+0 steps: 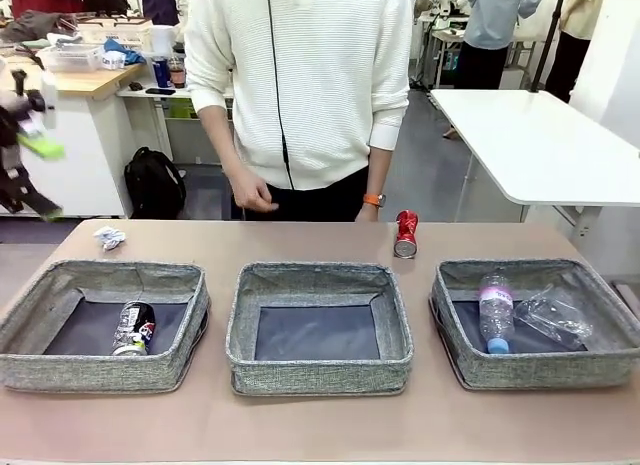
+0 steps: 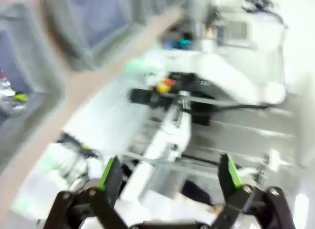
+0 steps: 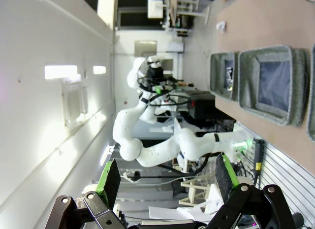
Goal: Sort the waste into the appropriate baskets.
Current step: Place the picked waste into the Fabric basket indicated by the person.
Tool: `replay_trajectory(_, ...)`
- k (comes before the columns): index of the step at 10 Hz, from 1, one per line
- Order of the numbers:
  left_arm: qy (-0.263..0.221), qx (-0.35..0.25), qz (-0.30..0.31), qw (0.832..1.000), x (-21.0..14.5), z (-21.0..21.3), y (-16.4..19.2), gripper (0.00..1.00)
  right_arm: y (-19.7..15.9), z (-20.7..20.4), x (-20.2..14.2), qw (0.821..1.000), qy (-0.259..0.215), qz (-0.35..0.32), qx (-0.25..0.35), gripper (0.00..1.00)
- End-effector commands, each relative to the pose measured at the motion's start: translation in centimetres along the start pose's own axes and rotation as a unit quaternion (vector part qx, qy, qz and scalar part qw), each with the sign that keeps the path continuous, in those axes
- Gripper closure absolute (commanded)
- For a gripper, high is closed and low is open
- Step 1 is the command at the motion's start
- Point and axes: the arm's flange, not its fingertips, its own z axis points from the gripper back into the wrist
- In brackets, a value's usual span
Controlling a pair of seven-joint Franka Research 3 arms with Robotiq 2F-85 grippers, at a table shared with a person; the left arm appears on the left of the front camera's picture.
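Note:
Three grey woven baskets stand in a row. The left basket [image 1: 100,371] holds a dark soda can [image 1: 133,328]. The middle basket [image 1: 320,375] holds nothing. In the right basket [image 1: 540,371] lie a clear blue-capped bottle [image 1: 496,311] and a crushed clear plastic bottle [image 1: 556,316]. A red can [image 1: 405,234] lies on the table beyond them, and a white paper wad [image 1: 109,237] sits at the far left. My left gripper [image 1: 38,178] hangs open, raised off the table's left edge; its wrist view [image 2: 170,176] is blurred. My right gripper [image 3: 165,177] stands open with nothing between its fingers.
A person in a white sweater [image 1: 300,85] stands at the far side, hands low near the table edge. The right wrist view looks sideways at my left arm [image 3: 162,140] and two baskets [image 3: 290,86]. A white table [image 1: 540,145] stands at the back right.

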Motion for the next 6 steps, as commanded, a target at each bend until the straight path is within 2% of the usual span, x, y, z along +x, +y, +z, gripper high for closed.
replay_trajectory(1, -0.05, -0.127, 0.003, 0.991, -0.1, 5.1, -1.7, 0.0, -0.1, 0.1, -0.2, 1.0, 0.005, 0.008, -0.002, 0.0)
replay_trajectory(2, -0.094, -0.13, -0.016, 0.987, -1.5, 7.2, -3.2, 0.0, -0.1, 0.1, -0.2, 1.0, 0.005, 0.008, -0.002, 0.0)
replay_trajectory(3, -0.138, -0.147, -0.009, 0.979, -2.4, 8.4, -4.3, 0.0, -0.1, 0.1, -0.2, 1.0, 0.005, 0.008, -0.002, 0.0)
replay_trajectory(4, -0.194, -0.13, 0.024, 0.972, -2.3, 8.8, -4.4, 0.0, -0.1, 0.1, -0.2, 1.0, 0.005, 0.008, -0.002, 0.0)
replay_trajectory(5, -0.253, -0.093, 0.091, 0.959, -1.5, 8.6, -3.6, 0.0, -0.1, 0.1, -0.2, 1.0, 0.005, 0.008, -0.002, 0.0)
replay_trajectory(6, -0.138, -0.143, -0.007, 0.98, -3.0, 9.7, -3.5, 0.0, -0.1, 0.1, -0.2, 1.0, 0.005, 0.008, -0.002, 0.0)
